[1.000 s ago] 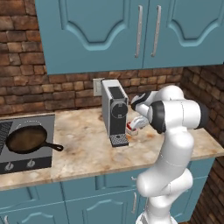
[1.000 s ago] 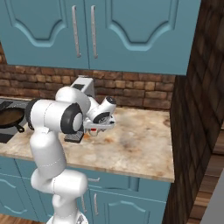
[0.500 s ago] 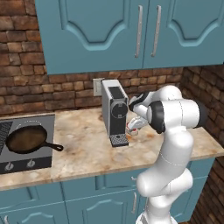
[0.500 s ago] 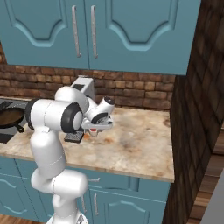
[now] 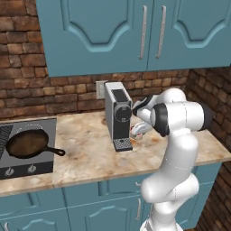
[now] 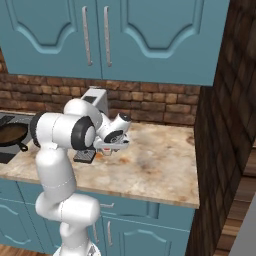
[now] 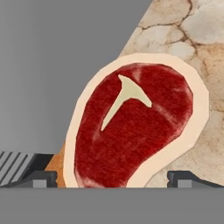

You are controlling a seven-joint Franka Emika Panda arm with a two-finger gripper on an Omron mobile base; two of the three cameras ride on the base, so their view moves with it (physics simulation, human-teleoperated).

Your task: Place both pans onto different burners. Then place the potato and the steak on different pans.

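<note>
The steak (image 7: 131, 127), dark red with a cream rim, lies on the marble counter close under my hand. My gripper (image 7: 113, 179) is open just above it, with one fingertip (image 7: 39, 178) at the steak's left and the other at its right, neither touching it. From the base cameras, the gripper (image 5: 138, 131) (image 6: 113, 145) hangs low over the counter beside the coffee machine (image 5: 118, 115). The brown-insided skillet (image 5: 26, 144) (image 6: 10, 134) sits on a burner of the cooktop (image 5: 31, 169). The black pan and the potato are out of view.
The grey coffee machine (image 6: 95, 100) stands right beside the steak, and its side (image 7: 57, 65) looms at the left of the hand view. An orange sliver (image 7: 58, 166) peeks out by the steak's edge. A brick wall (image 6: 220, 125) closes the counter's right end.
The hand has dropped a little toward the counter and the steak. The skillet and coffee machine have stayed put.
</note>
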